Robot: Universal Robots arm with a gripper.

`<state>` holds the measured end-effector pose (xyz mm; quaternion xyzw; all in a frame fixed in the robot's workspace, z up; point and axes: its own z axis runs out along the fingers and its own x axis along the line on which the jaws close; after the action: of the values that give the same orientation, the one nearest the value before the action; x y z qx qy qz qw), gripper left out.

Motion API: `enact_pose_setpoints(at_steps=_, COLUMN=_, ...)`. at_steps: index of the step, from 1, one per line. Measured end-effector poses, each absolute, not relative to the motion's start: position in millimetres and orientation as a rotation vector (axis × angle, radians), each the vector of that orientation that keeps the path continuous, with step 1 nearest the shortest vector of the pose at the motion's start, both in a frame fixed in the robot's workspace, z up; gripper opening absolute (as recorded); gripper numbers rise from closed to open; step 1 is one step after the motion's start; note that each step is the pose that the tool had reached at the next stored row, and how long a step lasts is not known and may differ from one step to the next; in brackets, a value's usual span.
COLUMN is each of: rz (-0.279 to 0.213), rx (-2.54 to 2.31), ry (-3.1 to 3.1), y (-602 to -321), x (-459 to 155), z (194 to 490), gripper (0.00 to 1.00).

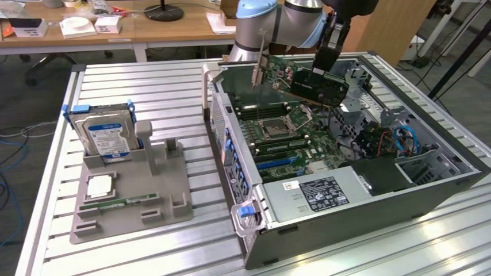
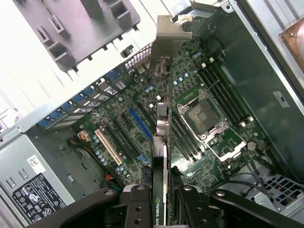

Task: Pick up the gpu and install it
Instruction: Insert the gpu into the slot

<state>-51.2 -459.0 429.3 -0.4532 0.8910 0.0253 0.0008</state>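
Exterior view: we find the gripper clamping the gpu edge-on over the motherboard, at 1 o'clock from the CPU socket, presumably to present its connector to the slots.

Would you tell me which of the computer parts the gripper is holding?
The gpu, clamped above the open case; the hard drive and memory stick sit in the grey holder.

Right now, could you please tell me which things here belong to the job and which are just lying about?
Job: gpu, held in the end effector over the open computer case; motherboard.
Lying about: hard drive, memory stick, grey holder tray.
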Motion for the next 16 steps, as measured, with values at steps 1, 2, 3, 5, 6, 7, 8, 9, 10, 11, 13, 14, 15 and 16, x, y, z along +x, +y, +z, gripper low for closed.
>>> enact_pose_setpoints(at_steps=1, rz=0.08, rx=-1.423, ry=2.798, y=-459.0, x=-51.2, z=429.3, gripper=0.26)
enact_pose_setpoints(at_steps=2, rz=0.08, rx=-1.423, ry=2.798, y=-459.0, x=-51.2, z=429.3, gripper=0.26)
enact_pose_setpoints(at_steps=3, rz=0.08, rx=-1.423, ry=2.798, y=-459.0, x=-51.2, z=429.3, gripper=0.26)
enact_pose_setpoints(at_steps=5, rz=0.08, rx=-1.423, ry=2.798, y=-459.0, x=-51.2, z=429.3, gripper=0.26)
enact_pose_setpoints(at_steps=6, rz=0.08, rx=-1.423, ry=2.798, y=-459.0, x=-51.2, z=429.3, gripper=0.26)
enact_pose_setpoints(at_steps=7, rz=0.08, rx=-1.424, ry=2.798, y=-459.0, x=-51.2, z=429.3, gripper=0.26)
enact_pose_setpoints(at_steps=8, rz=0.08, rx=-1.425, ry=2.797, y=-459.0, x=-51.2, z=429.3, gripper=0.26)
enact_pose_setpoints(at_steps=9, rz=0.08, rx=-1.427, ry=2.796, y=-459.0, x=-51.2, z=429.3, gripper=0.26)
enact_pose_setpoints(at_steps=10, rz=0.08, rx=-1.431, ry=2.794, y=-459.0, x=-51.2, z=429.3, gripper=0.26)
enact_pose_setpoints(at_steps=11, rz=0.08, rx=-1.435, ry=2.792, y=-459.0, x=-51.2, z=429.3, gripper=0.26)
enact_pose_setpoints(at_steps=13, rz=0.08, rx=-1.447, ry=2.786, y=-459.0, x=-51.3, z=429.2, gripper=0.26)
enact_pose_setpoints(at_steps=14, rz=0.08, rx=-1.455, ry=2.782, y=-459.0, x=-51.3, z=429.2, gripper=0.26)
enact_pose_setpoints(at_steps=15, rz=0.08, rx=-1.463, ry=2.778, y=-459.0, x=-51.3, z=429.2, gripper=0.26)
enact_pose_setpoints(at_steps=16, rz=0.08, rx=-1.471, ry=2.774, y=-459.0, x=-51.2, z=429.2, gripper=0.26)
